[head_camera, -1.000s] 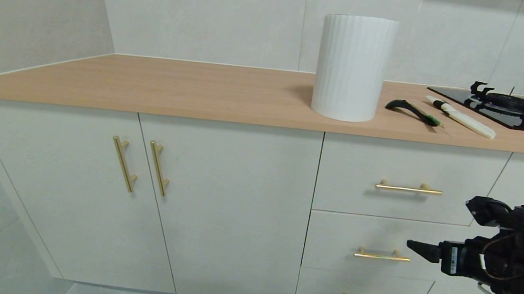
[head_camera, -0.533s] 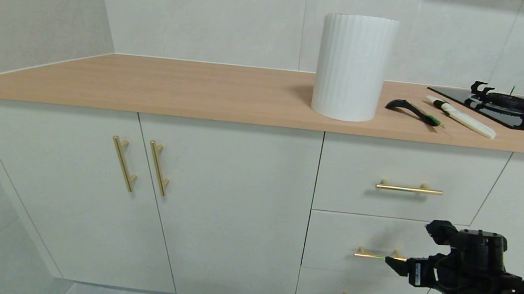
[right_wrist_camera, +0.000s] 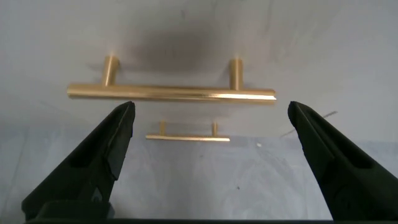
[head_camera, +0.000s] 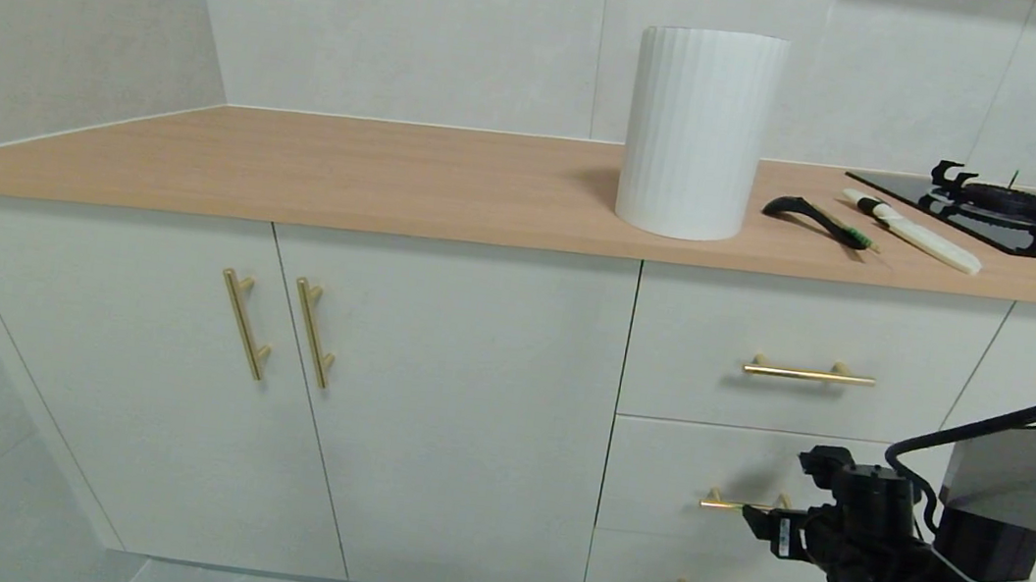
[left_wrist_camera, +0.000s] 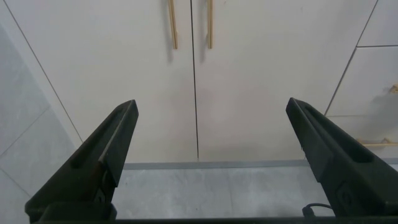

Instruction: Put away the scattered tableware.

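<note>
The right gripper (right_wrist_camera: 210,109) is held spread wide with nothing in it, lined up on the middle drawer's handle (right_wrist_camera: 171,93). Presumably that's so the drawer can be pulled open and somewhere made for the stuff to go. The tableware itself is left up on the counter (head_camera: 344,176): a black-handled utensil (head_camera: 818,219) and a white knife-looking thing (head_camera: 911,232), laid side by side between the tall white ribbed canister (head_camera: 695,133) and the hob (head_camera: 1032,211). The whole drawer stack (head_camera: 655,466) is shut, so nothing inside is shown. The canister's opening is hidden from this angle, so it might be empty or not, tbh. The left gripper (left_wrist_camera: 211,109) is also held wide open and empty, parked low in front of the double cabinet doors (left_wrist_camera: 249,93), probably just kept out of the way.
</note>
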Controlling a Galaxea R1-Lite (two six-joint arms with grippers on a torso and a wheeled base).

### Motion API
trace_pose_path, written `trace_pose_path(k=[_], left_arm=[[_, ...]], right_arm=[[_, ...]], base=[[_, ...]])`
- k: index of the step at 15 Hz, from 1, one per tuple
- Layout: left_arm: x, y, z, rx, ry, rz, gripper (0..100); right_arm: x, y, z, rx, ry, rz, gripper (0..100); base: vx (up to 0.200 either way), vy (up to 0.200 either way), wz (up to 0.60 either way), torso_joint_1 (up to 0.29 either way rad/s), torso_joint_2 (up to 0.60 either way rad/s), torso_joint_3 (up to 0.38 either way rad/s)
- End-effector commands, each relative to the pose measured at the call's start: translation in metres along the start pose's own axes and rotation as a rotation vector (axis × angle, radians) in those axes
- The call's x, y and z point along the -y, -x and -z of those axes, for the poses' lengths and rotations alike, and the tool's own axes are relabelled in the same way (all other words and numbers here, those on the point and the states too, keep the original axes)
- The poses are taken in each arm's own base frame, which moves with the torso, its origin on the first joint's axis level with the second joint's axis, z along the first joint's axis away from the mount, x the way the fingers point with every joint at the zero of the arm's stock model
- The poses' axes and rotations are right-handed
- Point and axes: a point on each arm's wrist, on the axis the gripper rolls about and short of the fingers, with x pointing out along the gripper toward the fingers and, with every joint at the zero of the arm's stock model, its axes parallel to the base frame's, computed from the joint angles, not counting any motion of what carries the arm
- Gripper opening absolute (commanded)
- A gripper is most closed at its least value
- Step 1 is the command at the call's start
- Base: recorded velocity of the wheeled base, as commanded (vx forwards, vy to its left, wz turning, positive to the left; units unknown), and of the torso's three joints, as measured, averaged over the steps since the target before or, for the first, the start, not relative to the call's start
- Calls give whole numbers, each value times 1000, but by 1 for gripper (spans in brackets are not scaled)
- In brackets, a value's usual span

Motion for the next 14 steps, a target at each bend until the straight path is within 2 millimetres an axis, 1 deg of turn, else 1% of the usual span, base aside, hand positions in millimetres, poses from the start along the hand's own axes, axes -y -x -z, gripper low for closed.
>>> trace_pose_path(k=[1,3,5,8,14], left_arm=[[0,0,0,0,0,-1,100],[0,0,0,0,0,1,100],[0,0,0,0,0,-1,100],[0,0,0,0,0,-1,100],[0,0,0,0,0,1,100]], right_arm=[[-1,-7,1,4,-7,0,100],[-2,-10,-1,15,-7,3,100],[-3,-16,0,26,-8,41,100],[-3,-22,5,14,-5,51,100],[-2,-21,9,-4,-2,52,100]], base=[[0,0,0,0,0,0],[0,0,0,0,0,0],[0,0,0,0,0,0],[0,0,0,0,0,0],[0,0,0,0,0,0]])
